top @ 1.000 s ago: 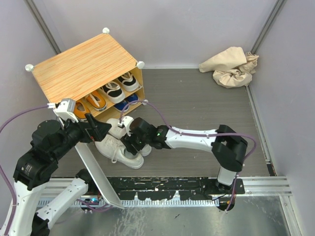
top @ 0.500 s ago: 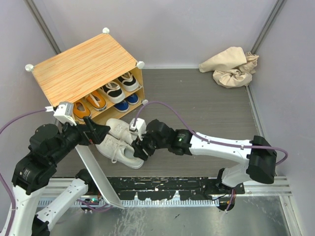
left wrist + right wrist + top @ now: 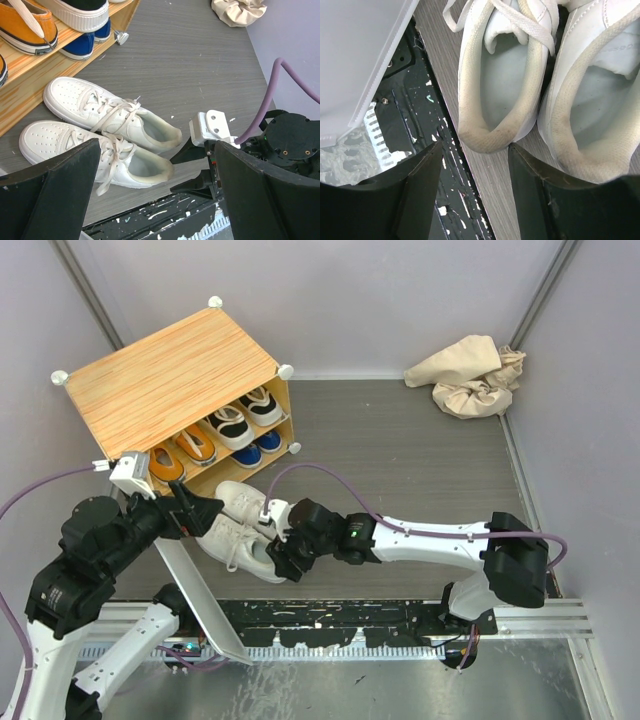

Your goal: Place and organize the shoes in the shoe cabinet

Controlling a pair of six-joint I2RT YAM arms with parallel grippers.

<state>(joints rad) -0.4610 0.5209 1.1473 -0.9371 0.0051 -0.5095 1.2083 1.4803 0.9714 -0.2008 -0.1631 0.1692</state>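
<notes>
Two white sneakers [image 3: 238,528] lay side by side on the grey table [image 3: 400,445]. They sat just in front of the shoe cabinet [image 3: 170,375] and outside it, with their toes toward its open shelves and their heels toward the right gripper [image 3: 280,558]. That gripper was down at the heels with its fingers spread. In its own wrist view the worn heel of the nearer shoe sat right at the mouth of the gap, and nothing was clamped (whether a finger brushed the rim I could not tell). The left gripper [image 3: 205,508] hung near the toe end of the same pair, jaws wide apart and empty, and the sneakers showed on the table between its two fingers.

Inside the cabinet, the orange pair [image 3: 182,452] and the black pair [image 3: 245,415] with white soles stood on the upper shelf, orange to the left. The blue pair [image 3: 262,445] sat on the lower level beneath the black one. A white panel [image 3: 200,590] slanted across the near edge beside the nearer sneaker. Well apart, in the far right corner, lay a crumpled beige cloth [image 3: 468,375].
</notes>
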